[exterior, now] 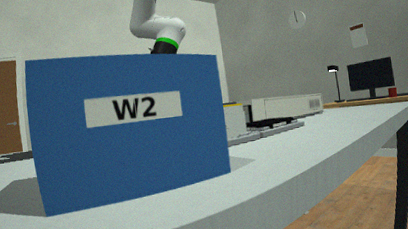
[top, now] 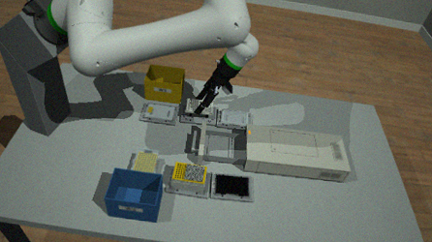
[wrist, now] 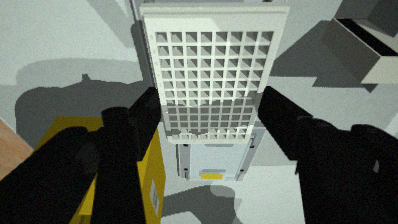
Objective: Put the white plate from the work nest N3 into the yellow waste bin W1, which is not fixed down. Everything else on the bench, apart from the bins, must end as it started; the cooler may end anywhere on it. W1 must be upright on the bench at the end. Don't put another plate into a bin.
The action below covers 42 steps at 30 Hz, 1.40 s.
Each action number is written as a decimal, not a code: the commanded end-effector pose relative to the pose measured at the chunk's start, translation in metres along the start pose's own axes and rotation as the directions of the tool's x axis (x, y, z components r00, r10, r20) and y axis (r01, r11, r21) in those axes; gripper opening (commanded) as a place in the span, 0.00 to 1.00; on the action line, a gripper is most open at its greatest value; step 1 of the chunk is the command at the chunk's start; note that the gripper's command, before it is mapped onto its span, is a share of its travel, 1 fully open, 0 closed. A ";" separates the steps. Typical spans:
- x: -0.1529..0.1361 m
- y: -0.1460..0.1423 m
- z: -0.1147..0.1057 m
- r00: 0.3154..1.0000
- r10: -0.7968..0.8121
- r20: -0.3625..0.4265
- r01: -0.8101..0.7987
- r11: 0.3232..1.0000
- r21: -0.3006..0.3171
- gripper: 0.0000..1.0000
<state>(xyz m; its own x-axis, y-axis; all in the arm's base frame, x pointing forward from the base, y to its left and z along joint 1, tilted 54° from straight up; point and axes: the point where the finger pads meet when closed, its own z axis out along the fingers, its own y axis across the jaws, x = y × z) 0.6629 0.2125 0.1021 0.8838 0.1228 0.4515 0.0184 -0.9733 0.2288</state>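
Observation:
The white plate (wrist: 210, 85), a grid of small wells, sits between my black fingers in the wrist view. My gripper (wrist: 209, 101) is shut on its two long sides. The neighbouring left nest (wrist: 215, 162) with a small yellow tag shows below the plate's near end, and the plate is a little above the middle nest. In the top view my gripper (top: 203, 105) hangs over the middle nest of the back row, just right of the yellow bin W1 (top: 164, 82). The bin stands upright and also shows at the lower left of the wrist view (wrist: 145, 170).
Nests with plates lie left (top: 159, 112) and right (top: 234, 118) of my gripper. A grey frame (top: 217, 144) and a long beige box (top: 297, 152) sit mid-bench. At the front are the blue bin W2 (top: 134, 193), a yellow plate (top: 189, 173) and a black plate (top: 232, 186).

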 end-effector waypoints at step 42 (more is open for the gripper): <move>-0.021 0.000 -0.046 1.000 0.000 -0.001 0.000 1.000 0.001 0.10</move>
<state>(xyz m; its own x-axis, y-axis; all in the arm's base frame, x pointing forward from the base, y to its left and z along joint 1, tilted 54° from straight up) 0.6246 0.2184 0.1304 0.8839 0.1228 0.4513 0.0183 -0.9733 0.2289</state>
